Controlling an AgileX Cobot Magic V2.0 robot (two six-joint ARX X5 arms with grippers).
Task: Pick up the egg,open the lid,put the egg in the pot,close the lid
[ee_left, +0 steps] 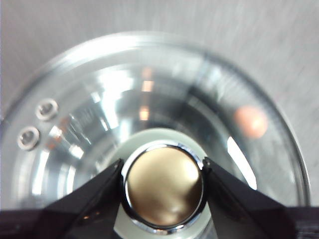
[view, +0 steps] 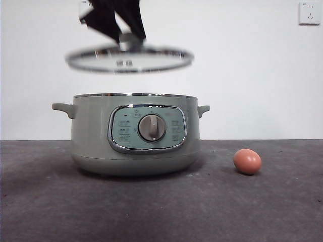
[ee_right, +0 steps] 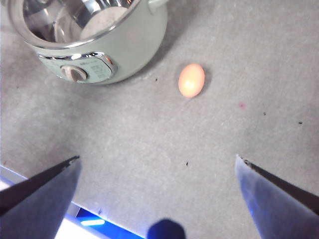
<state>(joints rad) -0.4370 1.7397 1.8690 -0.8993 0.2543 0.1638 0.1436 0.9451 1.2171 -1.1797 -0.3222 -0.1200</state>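
The pale green pot [view: 133, 133] stands open on the dark table, its dial facing the front camera; it also shows in the right wrist view [ee_right: 94, 37]. My left gripper [ee_left: 163, 186] is shut on the knob of the glass lid [view: 129, 59] and holds the lid level in the air a little above the pot. The lid's clear glass [ee_left: 94, 114] fills the left wrist view. The reddish-brown egg [view: 247, 161] lies on the table to the right of the pot, also in the right wrist view [ee_right: 191, 80]. My right gripper [ee_right: 157, 164] is open, high above the table, apart from the egg.
A white wall socket [view: 309, 12] is on the back wall at the top right. The grey table [view: 161, 212] stretches in front of the pot. A bright edge with blue light [ee_right: 89, 221] shows below my right gripper.
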